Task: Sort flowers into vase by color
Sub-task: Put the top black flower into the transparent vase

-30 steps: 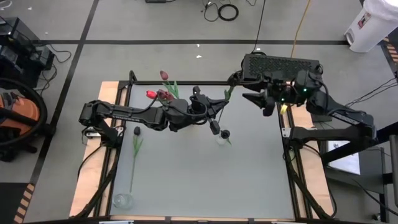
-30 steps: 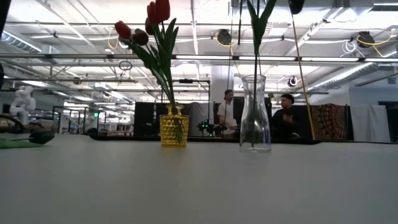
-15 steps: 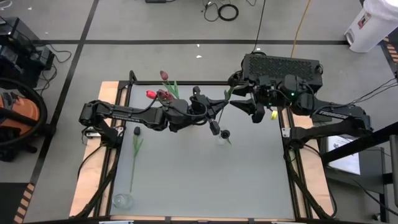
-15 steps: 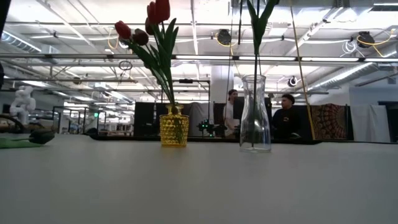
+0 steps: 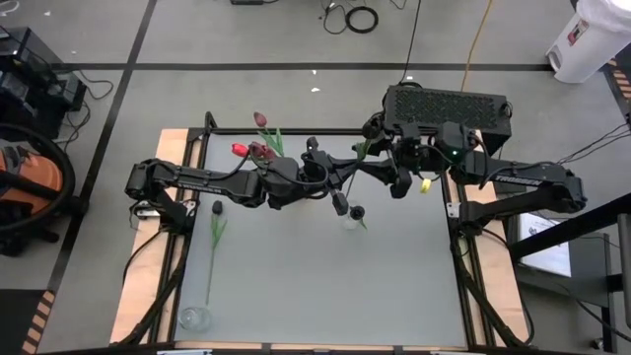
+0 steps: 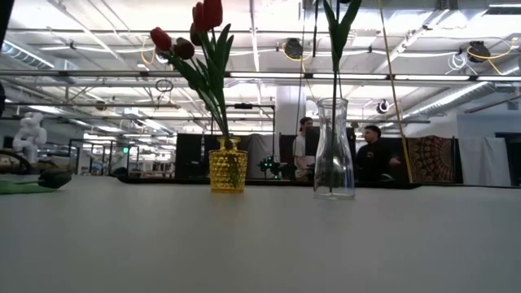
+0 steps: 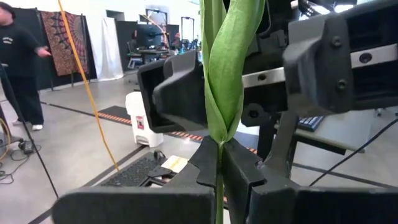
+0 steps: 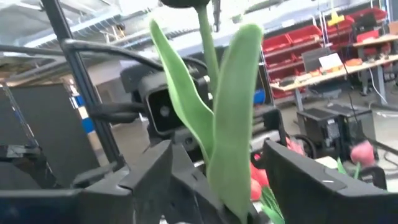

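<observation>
One featherlight, floppy tulip [image 7: 222, 74] pinched just under its leaves by left tool [image 7: 219, 163], right tool [image 8: 214, 177] spreading around it.

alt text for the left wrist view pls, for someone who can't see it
The left hand is shut on the thin stem of a flower whose long green leaves rise straight up the middle. Right behind it the open right hand faces the camera, fingers either side of the leaves. A person stands in the room beyond.
</observation>
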You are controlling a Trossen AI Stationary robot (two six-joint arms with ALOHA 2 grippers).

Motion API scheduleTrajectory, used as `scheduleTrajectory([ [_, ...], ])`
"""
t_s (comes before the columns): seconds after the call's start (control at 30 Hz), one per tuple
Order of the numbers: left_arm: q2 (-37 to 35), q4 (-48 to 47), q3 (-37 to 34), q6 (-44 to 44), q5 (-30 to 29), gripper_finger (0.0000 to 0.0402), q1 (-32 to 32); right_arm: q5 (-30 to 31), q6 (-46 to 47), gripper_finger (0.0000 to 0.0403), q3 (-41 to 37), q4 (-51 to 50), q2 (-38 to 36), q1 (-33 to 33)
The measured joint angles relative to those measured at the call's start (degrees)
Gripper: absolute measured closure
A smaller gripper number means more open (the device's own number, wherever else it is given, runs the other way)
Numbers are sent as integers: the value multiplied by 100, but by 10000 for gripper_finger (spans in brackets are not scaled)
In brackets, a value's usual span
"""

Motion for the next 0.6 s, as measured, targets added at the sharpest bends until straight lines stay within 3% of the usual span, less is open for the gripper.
scheduleTrajectory([
  [0.17,0,-2,0,2,9,391,-2,-3,1,222,0,47,0,-1],
  [0.43,0,-4,0,4,40,391,-15,-1,-34,382,0,-58,0,-4],
  [0.6,-4,-2,0,4,63,391,-17,-18,-229,397,0,-47,0,-4],
])
